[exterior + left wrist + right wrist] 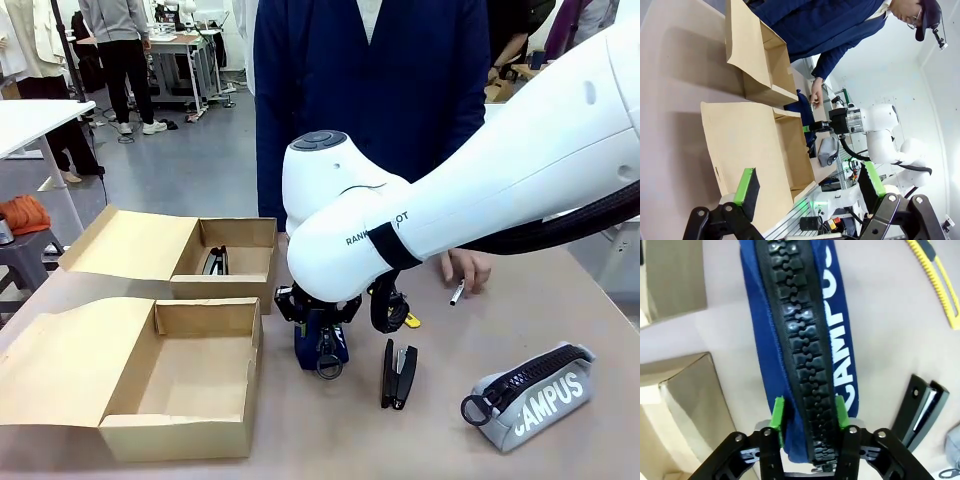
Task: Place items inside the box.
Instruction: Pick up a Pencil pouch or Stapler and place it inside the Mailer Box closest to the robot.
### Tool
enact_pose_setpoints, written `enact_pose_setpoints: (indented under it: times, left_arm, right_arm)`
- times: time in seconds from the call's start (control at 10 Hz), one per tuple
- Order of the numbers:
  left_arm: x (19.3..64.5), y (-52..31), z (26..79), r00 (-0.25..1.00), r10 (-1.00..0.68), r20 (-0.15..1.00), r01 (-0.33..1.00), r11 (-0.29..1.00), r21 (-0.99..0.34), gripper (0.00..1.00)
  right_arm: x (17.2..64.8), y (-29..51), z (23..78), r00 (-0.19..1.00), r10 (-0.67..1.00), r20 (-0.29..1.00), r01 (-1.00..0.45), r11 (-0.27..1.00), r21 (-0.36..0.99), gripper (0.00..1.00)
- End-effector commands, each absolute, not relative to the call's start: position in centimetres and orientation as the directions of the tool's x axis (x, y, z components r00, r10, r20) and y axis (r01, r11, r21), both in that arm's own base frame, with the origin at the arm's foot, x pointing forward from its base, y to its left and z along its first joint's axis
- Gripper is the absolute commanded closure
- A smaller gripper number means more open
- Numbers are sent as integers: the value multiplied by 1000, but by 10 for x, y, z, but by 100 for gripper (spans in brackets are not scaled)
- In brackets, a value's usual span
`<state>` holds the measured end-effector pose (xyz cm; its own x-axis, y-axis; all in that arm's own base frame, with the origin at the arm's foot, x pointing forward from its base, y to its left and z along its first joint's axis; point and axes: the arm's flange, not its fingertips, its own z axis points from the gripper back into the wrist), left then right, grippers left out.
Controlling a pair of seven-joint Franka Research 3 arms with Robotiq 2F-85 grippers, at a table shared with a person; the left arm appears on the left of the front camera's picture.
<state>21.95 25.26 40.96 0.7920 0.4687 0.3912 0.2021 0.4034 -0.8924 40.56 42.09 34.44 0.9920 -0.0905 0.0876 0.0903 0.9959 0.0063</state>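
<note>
My left gripper (pixel 807 175) hangs spread wide, nothing between its green pads. At the lower left of the front view sits an open brown cardboard box (pixel 170 438), with a second cardboard box (pixel 240 232) behind it. At centre, my right gripper (pixel 809 415) is clenched on the navy blue fabric zip pouch (pixel 790 315) lettered "CAMPUS", on the pale table (pixel 560 300). Further right lie the black stapler (pixel 398 375), the slim yellow-and-black utility knife (pixel 411 320) and, at lower right, the grey zip pouch (pixel 540 395).
</note>
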Motion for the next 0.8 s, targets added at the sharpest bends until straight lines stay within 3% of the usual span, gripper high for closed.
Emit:
enact_pose_setpoints:
  times: [0.0, 0.4, 0.6, 0.7]
  left_arm:
    - [220, 252, 411, 779, 472, 413, 228, 400, -888, 0]
    - [220, 252, 411, 779, 472, 413, 228, 400, -888, 0]
    - [220, 252, 411, 779, 472, 413, 228, 400, -888, 0]
    - [220, 252, 411, 779, 472, 413, 228, 400, -888, 0]
  right_arm:
    - [405, 428, 344, 985, -143, 99, 146, 989, -22, 100]
    - [389, 427, 361, 986, -159, 43, 158, 987, 7, 100]
    - [335, 415, 394, 926, -284, -249, 273, 959, -79, 100]
    - [289, 396, 415, 932, -274, -237, 245, 959, -142, 100]
